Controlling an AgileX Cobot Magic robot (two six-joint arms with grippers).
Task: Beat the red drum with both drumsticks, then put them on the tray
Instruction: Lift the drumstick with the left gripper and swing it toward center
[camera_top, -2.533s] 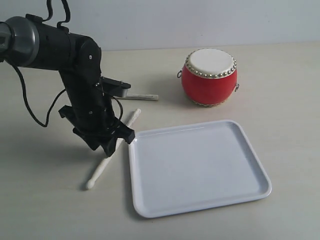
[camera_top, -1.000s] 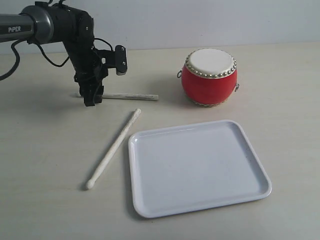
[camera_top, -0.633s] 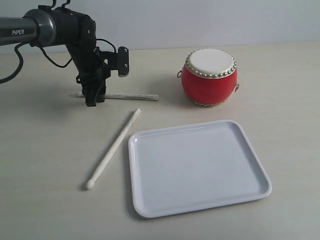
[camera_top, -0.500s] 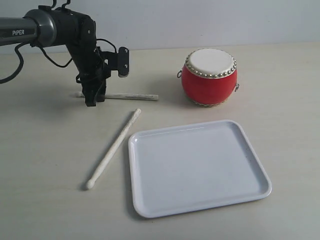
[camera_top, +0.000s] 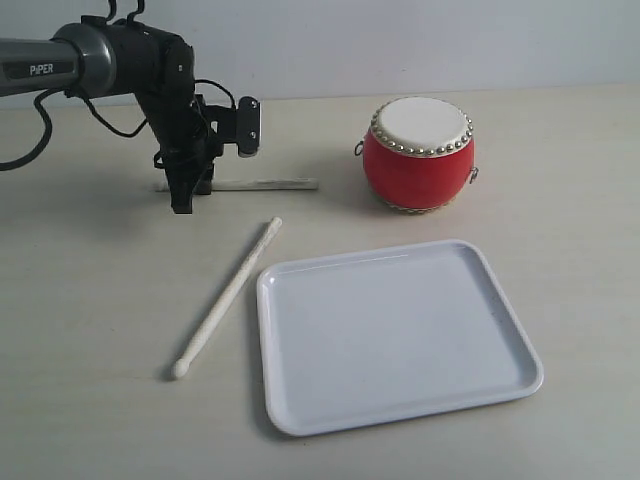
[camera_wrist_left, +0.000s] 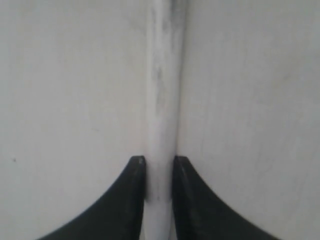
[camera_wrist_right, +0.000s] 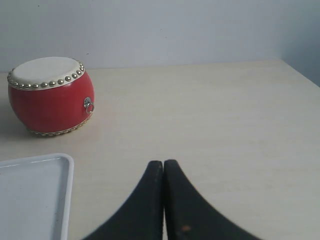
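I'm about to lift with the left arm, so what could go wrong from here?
1. The left gripper pinches the far drumstick near one end. Its long free length could swing or slip on lifting.
2. The near drumstick lies with one end close to the tray rim, which may crowd a grasp there.

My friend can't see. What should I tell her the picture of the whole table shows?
A black robot arm's fingers pinch the far drumstick near one end, at the table's back left. A second drumstick lies slanted beside an empty white tray in front, and a red drum stands behind the tray.
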